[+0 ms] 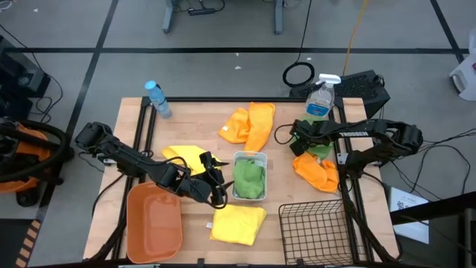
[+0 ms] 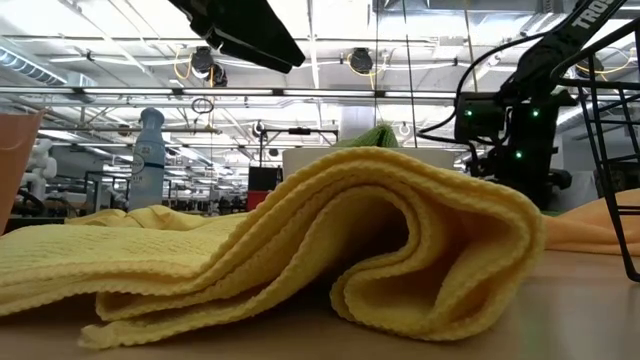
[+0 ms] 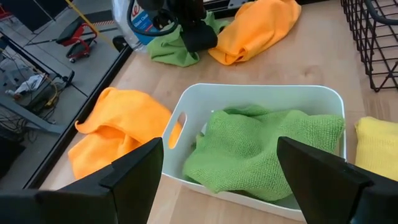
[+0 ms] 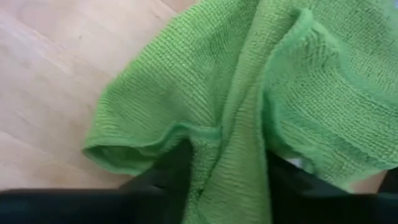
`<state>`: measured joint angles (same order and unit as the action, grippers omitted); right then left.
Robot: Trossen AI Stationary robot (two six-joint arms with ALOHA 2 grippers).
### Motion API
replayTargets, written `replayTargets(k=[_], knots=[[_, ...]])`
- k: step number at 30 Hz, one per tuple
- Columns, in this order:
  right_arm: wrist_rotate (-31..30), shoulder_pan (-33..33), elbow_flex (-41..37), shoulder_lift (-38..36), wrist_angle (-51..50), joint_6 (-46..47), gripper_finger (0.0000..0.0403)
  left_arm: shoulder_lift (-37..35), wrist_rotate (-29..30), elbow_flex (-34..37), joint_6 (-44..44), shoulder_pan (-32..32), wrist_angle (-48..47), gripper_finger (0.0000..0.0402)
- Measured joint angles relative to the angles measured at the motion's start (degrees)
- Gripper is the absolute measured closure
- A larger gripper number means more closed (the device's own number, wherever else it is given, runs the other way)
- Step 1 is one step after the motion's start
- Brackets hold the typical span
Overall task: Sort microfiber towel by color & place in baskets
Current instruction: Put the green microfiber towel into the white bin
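The right gripper (image 1: 306, 141) is down on a green microfiber towel (image 4: 249, 93) that lies on the wooden table (image 1: 193, 112), beside a spray bottle (image 1: 320, 100) and just above an orange towel (image 1: 316, 171). In the right wrist view a ridge of green cloth runs between the two dark fingers, so the gripper appears to be closing on the towel — the fingers are not yet clamped.

The destination is the white bin (image 1: 250, 158) at table centre, which already holds one green towel (image 1: 250, 180).

Recommended procedure for this step:
- Confirm a firm pinch on the bunched ridge, not a single loose edge.
- Lift straight up until the cloth clears the orange towel beneath, so that it is not dragged along.
- Carry toward the white bin and release over its middle.

The left gripper (image 3: 217, 180) hovers wide open and empty just beside the bin — a likely collision point; keep the approach path clear of it.

Yellow towels (image 1: 238, 223), the orange tub (image 1: 152, 219) and the black wire basket (image 1: 312, 231) await later steps.
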<state>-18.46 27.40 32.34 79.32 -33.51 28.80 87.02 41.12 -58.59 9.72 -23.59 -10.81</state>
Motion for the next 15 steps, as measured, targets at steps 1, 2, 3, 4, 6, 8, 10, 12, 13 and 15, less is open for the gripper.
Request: replayTargets(k=[1,2,3,4,6,8,10,12,13,15], knots=[[0.0,0.0,0.0,0.0,0.2,0.0,0.0294,0.0,0.0,0.0,0.0,0.0,0.1,0.0085],[0.0,0.0,-0.1,0.1,0.4,-0.2,0.0317,0.0,0.0,0.0,-0.1,0.0,0.3,0.0085],[0.0,0.0,-0.1,0.1,0.7,-0.6,0.034,0.0,0.0,0.0,0.0,0.0,0.4,0.0085],[0.0,0.0,-0.1,0.1,1.0,-0.8,0.0363,0.0,0.0,0.0,-0.1,0.0,0.4,0.0085],[0.1,0.0,-0.2,-0.1,1.5,-1.3,0.0389,0.0,0.0,0.0,-0.1,0.0,0.4,0.0085],[0.6,-0.1,-0.2,-0.4,2.0,-1.5,0.0388,0.0,0.0,0.0,-0.1,0.0,0.4,0.0085],[1.3,-0.2,-0.3,-1.6,2.0,-1.7,0.0386,0.0,0.0,0.0,-0.1,0.0,0.4,0.0085],[2.4,-0.8,-0.3,-3.5,2.3,-2.0,0.0392,0.0,0.0,0.0,-0.1,0.0,0.4,0.0085],[3.1,-1.2,-0.3,-4.7,2.6,-2.4,0.0396,0.0,0.0,0.0,-0.1,0.0,0.4,0.0085],[4.5,-2.5,-0.3,-8.0,3.9,-2.7,0.0399,0.0,0.0,0.0,-0.7,0.0,0.4,0.0085]])
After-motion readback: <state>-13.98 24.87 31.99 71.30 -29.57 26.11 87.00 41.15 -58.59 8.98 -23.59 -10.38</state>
